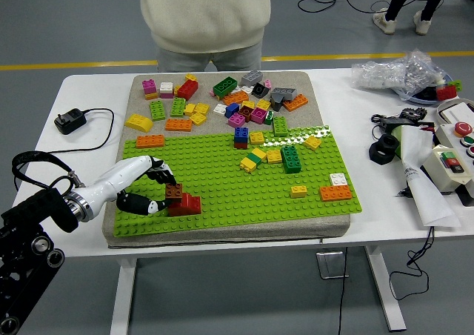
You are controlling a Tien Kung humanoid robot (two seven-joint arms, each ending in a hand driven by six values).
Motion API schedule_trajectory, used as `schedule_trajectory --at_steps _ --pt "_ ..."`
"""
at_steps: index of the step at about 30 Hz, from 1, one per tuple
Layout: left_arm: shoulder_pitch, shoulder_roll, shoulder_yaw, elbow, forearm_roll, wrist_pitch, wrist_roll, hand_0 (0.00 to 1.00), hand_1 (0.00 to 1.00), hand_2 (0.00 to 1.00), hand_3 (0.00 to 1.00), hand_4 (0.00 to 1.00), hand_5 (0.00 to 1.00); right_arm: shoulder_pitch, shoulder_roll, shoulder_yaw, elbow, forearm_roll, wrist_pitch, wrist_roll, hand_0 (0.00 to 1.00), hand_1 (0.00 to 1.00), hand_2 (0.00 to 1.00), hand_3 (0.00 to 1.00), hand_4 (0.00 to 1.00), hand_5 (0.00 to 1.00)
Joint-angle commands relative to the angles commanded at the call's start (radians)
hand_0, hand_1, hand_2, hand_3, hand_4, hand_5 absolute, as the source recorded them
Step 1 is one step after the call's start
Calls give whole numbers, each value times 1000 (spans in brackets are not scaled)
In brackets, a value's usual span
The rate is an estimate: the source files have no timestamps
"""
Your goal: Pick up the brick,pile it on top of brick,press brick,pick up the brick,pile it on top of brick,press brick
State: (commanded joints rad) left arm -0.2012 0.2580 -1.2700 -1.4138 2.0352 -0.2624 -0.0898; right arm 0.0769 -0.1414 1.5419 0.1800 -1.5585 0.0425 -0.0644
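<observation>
My left hand (161, 193) comes in from the lower left and is shut on a small brown brick (174, 191). It holds the brown brick over the left end of a red brick (186, 204), which sits on the green baseplate (237, 194) near its front left. Whether the brown brick touches the red one I cannot tell. The right hand does not show.
Several loose bricks lie on the grey mat (222, 101) behind the baseplate, and a few stand on the plate's middle and right. A person (204, 16) stands at the far side. A black charger (70, 120) lies at left; a control box (455, 157) and clutter at right.
</observation>
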Motion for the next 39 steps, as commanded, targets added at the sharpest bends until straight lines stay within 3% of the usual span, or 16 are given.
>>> schedule_trajectory --at_steps 39 --pt "-8 -22 2 54 -3 -1 -4 620 615 509 528 619 2 2 2 -4 0 2 -1 0 761 676 718 737 998 684"
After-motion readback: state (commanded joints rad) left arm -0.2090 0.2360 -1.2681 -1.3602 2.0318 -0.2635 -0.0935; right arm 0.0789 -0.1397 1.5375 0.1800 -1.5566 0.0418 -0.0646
